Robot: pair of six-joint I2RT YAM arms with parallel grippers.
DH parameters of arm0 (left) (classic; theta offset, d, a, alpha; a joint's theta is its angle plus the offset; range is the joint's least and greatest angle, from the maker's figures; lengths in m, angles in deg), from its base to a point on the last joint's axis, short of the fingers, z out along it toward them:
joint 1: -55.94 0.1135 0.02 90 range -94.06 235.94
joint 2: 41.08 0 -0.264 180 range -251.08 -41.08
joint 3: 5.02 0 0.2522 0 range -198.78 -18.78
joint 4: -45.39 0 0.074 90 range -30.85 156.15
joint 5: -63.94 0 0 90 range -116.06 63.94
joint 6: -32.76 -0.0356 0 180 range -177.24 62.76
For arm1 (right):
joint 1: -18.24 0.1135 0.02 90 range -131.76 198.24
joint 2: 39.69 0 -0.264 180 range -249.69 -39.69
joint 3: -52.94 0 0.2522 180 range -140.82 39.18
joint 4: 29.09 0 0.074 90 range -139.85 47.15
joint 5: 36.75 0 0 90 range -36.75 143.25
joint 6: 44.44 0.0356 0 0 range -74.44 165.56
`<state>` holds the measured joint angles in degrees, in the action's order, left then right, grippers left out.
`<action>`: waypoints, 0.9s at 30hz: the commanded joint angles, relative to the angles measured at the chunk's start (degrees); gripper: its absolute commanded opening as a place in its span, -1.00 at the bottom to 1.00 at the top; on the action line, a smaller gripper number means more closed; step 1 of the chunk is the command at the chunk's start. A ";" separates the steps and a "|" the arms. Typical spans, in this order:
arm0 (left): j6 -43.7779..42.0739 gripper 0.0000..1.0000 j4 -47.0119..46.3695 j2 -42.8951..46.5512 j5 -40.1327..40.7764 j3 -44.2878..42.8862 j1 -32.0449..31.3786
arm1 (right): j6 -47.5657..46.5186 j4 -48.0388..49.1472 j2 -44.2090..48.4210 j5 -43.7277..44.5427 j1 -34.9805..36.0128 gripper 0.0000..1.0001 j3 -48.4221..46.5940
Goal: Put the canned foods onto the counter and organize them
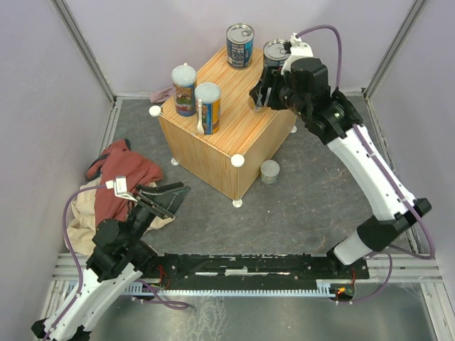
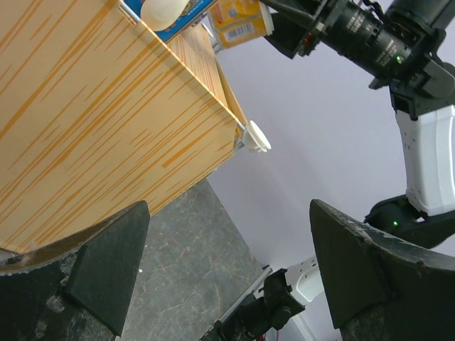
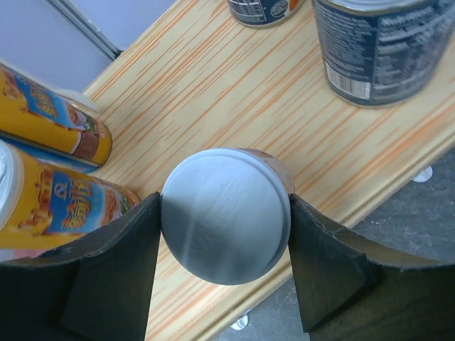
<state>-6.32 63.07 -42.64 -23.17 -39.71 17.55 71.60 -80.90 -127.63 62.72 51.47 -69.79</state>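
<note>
a: what is found at the left?

b: the left gripper [image 1: 168, 198] is held well above the floor, just beside the red cloth [image 1: 124, 174] and the beige cloth [image 1: 79, 213]. its fingers are spread wide and nothing is held between them.

a: and what has been placed on the counter [image 1: 242, 124]?

b: four cans are seen standing on its top. at the left edge a tall orange-and-blue can [image 1: 184, 89] is set close beside a second tall can [image 1: 207, 108]. at the far edge a blue-labelled ring-pull can [image 1: 239, 45] is stood near a second ring-pull can [image 1: 274, 52], which is partly hidden in the overhead view.

a: and at the right?

b: a short pale-lidded can [image 3: 226, 213] is clasped on both sides by the fingers of the right gripper [image 1: 264, 94], over the right part of the wooden top, in front of the ring-pull pair. whether its base is touching the wood cannot be told.

a: so what is left?

b: the work is judged somewhat past halfway. the clasped can is not yet released. a second short can [image 1: 269, 171] is seen on the grey floor [image 1: 313, 206], near the counter's right face, and is yet to be lifted. no seventh can is found in any view.
</note>
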 commanded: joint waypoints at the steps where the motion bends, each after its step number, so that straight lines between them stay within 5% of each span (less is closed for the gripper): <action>1: 1.66 0.99 -4.21 -1.34 -0.15 0.02 -0.19 | -1.45 2.16 -4.80 -0.36 1.07 -0.40 -10.38; 18: -0.16 0.99 -6.54 -3.61 -1.39 0.92 -0.19 | -2.97 -6.24 -25.80 -0.41 1.75 -0.36 -38.00; 27: -0.89 0.99 -7.50 -4.50 -1.83 1.53 -0.20 | -2.67 -5.86 -29.62 -1.21 1.76 -0.31 -41.31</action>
<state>-6.34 58.94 -46.23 -23.65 -38.20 17.55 69.27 -91.56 -157.64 62.26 53.07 -106.96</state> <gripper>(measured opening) 0.993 0.719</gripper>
